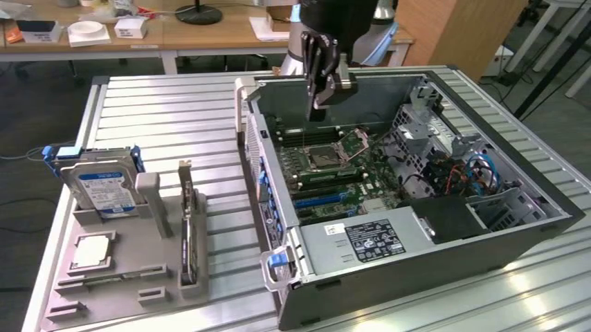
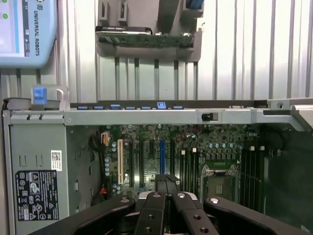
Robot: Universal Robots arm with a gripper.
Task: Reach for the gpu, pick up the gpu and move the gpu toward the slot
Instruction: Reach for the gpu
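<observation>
Dark gpu: untouched in holder, well apart from gripper, which hangs shut, empty, over case. Pickup not yet begun.

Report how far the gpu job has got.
Done: nothing shows yet. The gpu stands on edge in its grey holder, untouched. In hand: the hand, shut and empty, hangs over the open computer case, away from the gpu. Left: the reach, the pick-up and the carry.
</observation>
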